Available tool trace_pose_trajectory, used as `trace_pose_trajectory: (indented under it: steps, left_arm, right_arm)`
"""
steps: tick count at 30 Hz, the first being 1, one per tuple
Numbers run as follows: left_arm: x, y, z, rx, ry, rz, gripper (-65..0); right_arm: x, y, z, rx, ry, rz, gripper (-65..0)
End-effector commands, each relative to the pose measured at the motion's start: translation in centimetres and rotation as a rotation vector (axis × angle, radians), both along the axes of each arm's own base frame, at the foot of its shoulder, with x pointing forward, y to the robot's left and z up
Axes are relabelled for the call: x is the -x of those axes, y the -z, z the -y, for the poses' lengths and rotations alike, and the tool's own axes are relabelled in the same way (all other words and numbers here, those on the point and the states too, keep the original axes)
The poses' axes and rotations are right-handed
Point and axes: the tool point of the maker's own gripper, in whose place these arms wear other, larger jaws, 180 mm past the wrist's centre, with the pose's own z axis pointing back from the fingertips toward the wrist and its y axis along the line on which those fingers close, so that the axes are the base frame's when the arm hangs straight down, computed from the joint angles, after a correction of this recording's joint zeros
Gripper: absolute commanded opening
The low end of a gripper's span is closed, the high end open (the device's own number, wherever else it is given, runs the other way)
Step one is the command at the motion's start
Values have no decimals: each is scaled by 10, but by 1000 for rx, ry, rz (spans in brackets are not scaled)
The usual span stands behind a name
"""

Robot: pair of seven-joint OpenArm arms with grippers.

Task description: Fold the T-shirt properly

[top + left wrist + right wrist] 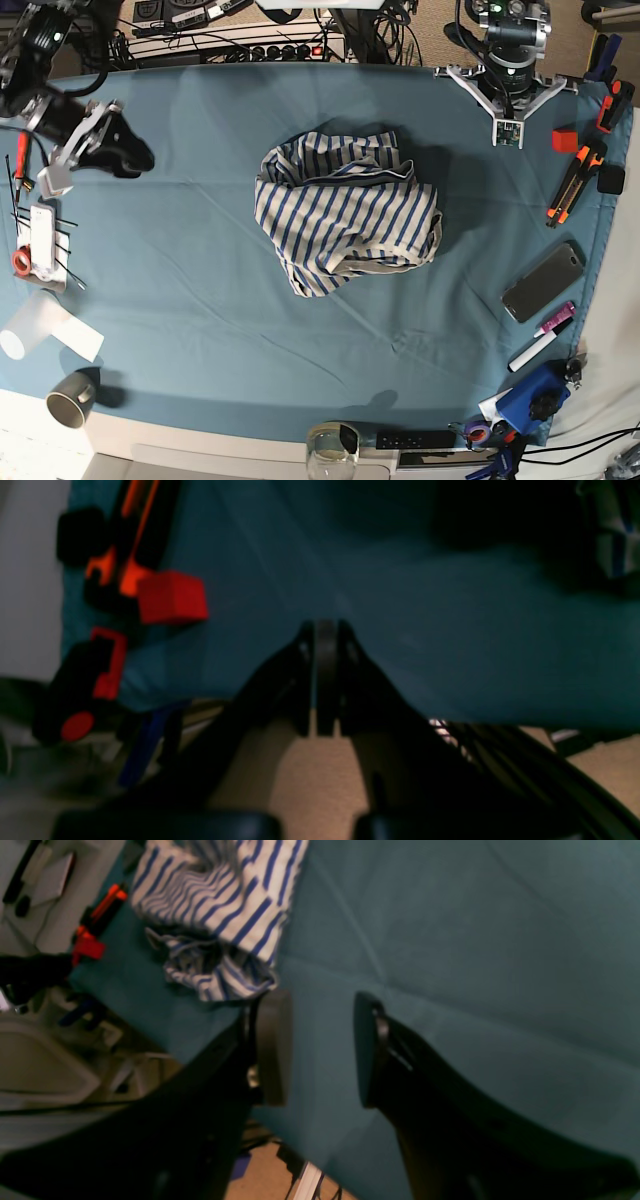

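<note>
Lying crumpled mid-table, T-shirt (345, 212); left gripper (326, 630) closed empty, right gripper (320, 1047) partly open.

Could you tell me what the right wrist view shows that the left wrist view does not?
Only the right wrist view shows the crumpled striped T-shirt clearly, with the right gripper open over bare cloth beside it. Only the left wrist view shows the left gripper shut on nothing, and a red block near the table edge. Both show the teal tablecloth and an orange-and-black clamp at its border.
</note>
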Motion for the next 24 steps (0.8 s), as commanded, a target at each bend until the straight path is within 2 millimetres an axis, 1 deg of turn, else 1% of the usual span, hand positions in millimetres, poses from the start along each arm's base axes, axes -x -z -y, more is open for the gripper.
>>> trace_pose_trajectory:
  steps: [1,4,6,9,13,18,20,22,24]
  left_arm:
    - [-2,-6,0,-6,17,22,-650]
    - [4,-3,-4,-25,39,-1,-650]
    - [13,1,-6,-34,45,-33,-650]
    - [33,9,-8,-39,49,-94,-650]
    - [57,18,-8,-37,50,-165,-650]
    - [87,26,-4,-10,50,-255,-650]
    - [91,27,-1,13,59,-258,-650]
    - [91,29,0,18,67,-260,-650]
    - [103,46,-5,6,72,-320,-650]
  right_arm:
    - [1,-12,0,3,-1,40,-439]
    - [16,-7,2,34,28,14,-439]
    - [27,0,7,48,58,-19,-439]
    - [48,12,10,48,79,-87,-439]
    - [79,30,8,45,87,-192,-439]
    - [124,59,13,107,124,-357,-439]
    - [141,70,17,149,140,-423,-439]
    - [151,76,19,175,147,-458,-439]
    - [157,79,23,199,148,-482,-439]
